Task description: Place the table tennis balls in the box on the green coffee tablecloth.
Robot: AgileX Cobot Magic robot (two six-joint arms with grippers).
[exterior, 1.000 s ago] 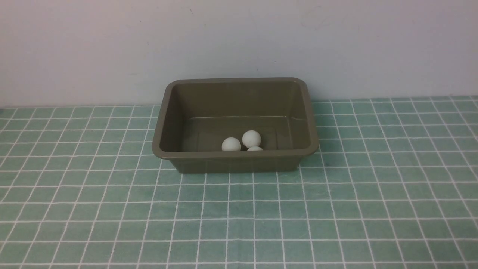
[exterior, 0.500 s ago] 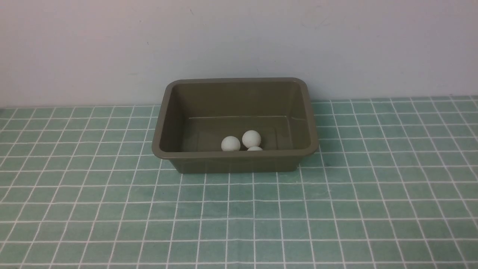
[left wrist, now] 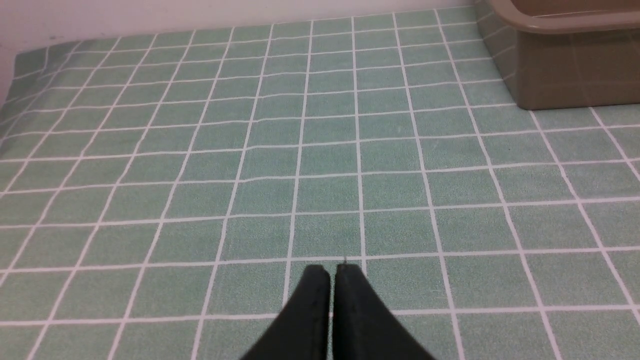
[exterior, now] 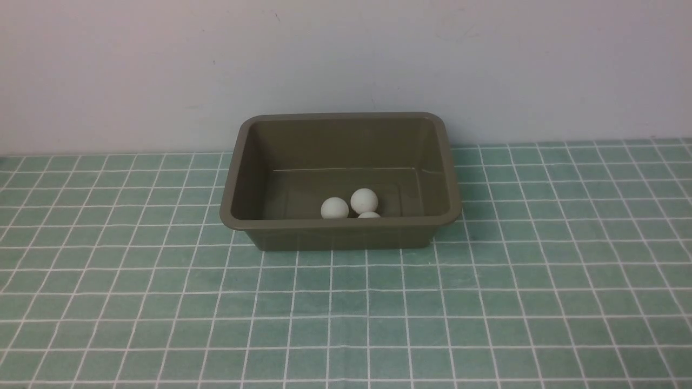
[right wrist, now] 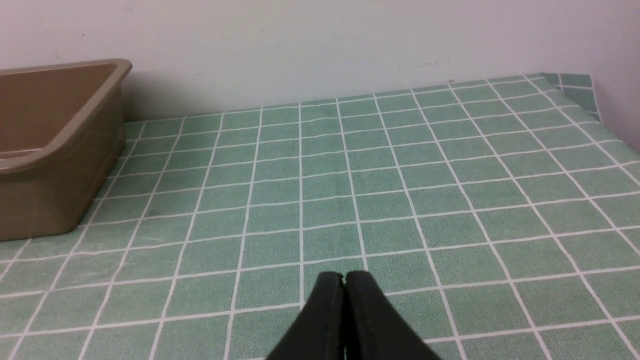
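Balls: three table tennis balls (exterior: 351, 206) are lying inside the box (exterior: 339, 222), bunched near its front wall; two are showing full, the third is peeking just over the near rim.
Box: it is sitting upright on the green coffee tablecloth (exterior: 162, 302), back edge near the wall (exterior: 162, 65), nothing leaning on it.
Cloth: no loose ball is showing anywhere on it in any of the three views.
Left gripper (left wrist: 332, 270): its jaws are pressing together with nothing between them; it is hovering over bare cloth, the box well apart from it.
Right gripper (right wrist: 345, 277): likewise pinched closed and empty, over bare cloth, with the box off to one side and not touching it.
Task reading: it is looking finished, judging by how the balls are lying.
Risk, box knock: if either arm is swinging inward low, it could be clipping the flared rim and shoving or tipping the tub, since light plastic slides easily on cloth.
Risk, spill: light balls would be bouncing and rolling out over the rim if the tub is jolted.
Risk, cloth drag: closed tips travelling too low could be snagging the cloth and pulling the box along.
Risk, miscount: the half-hidden ball could be getting overlooked from the front.
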